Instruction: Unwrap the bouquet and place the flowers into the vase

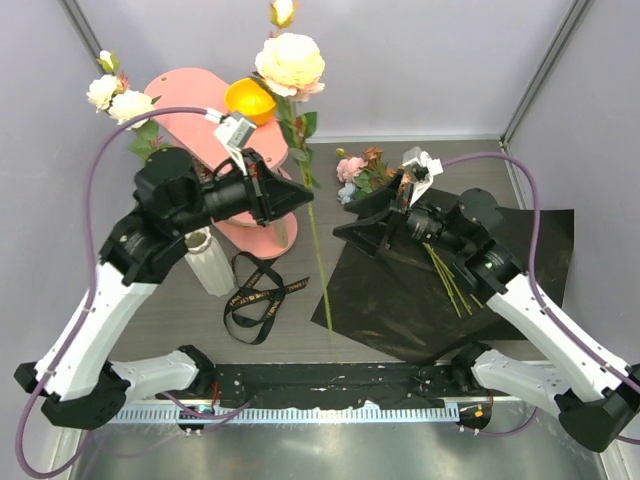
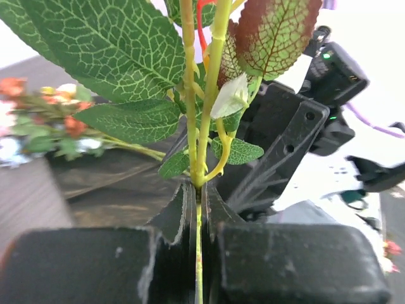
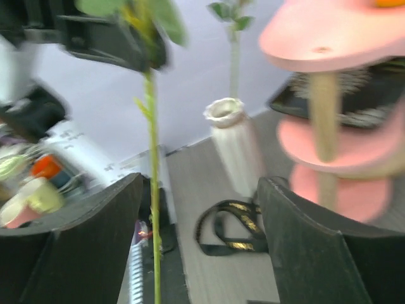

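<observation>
Firmly pinched by the left gripper, a cream flower stands upright on its long stem between the arms. The right gripper, jaws spread, sits just beside the stem. The white vase stands to the left, near the black ribbon. Other flowers lie on the black wrapping sheet.

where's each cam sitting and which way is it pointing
Top external: above and behind the arms, looking down on the table; both arms show, left gripper shut on a rose stem, right gripper open.
Left wrist: on the left arm, facing the right gripper across the stem; its shut fingers at the bottom.
Right wrist: on the right arm, facing the vase and ribbon; its open fingers at both sides.
Shared: all three show the stem; top and right wrist both show the vase.
</observation>
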Action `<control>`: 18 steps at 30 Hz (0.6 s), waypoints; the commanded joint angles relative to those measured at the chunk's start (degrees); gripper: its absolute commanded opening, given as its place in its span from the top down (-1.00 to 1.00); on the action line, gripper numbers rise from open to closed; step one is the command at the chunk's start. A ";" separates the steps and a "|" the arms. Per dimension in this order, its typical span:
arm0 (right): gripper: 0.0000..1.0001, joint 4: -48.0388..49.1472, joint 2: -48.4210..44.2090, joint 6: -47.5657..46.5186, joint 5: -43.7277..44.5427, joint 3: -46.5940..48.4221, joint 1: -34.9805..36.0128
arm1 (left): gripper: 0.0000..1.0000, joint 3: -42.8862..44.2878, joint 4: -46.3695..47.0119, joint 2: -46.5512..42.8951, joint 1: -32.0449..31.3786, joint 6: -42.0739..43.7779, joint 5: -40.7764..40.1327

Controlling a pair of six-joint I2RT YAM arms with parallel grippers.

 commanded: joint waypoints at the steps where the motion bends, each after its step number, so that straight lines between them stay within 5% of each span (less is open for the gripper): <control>1: -0.63 -14.26 -5.30 -11.03 22.99 3.04 -0.07 | 0.99 8.49 -18.14 -5.09 0.07 16.71 -16.82; 6: -0.64 -17.09 -5.93 -13.41 30.76 1.55 -0.15 | 0.99 12.10 -23.53 -10.28 0.16 24.36 -41.58; 18: -0.63 -14.63 -3.99 -10.60 30.14 -0.21 -0.24 | 1.00 29.50 -22.66 -4.75 0.07 31.65 -66.76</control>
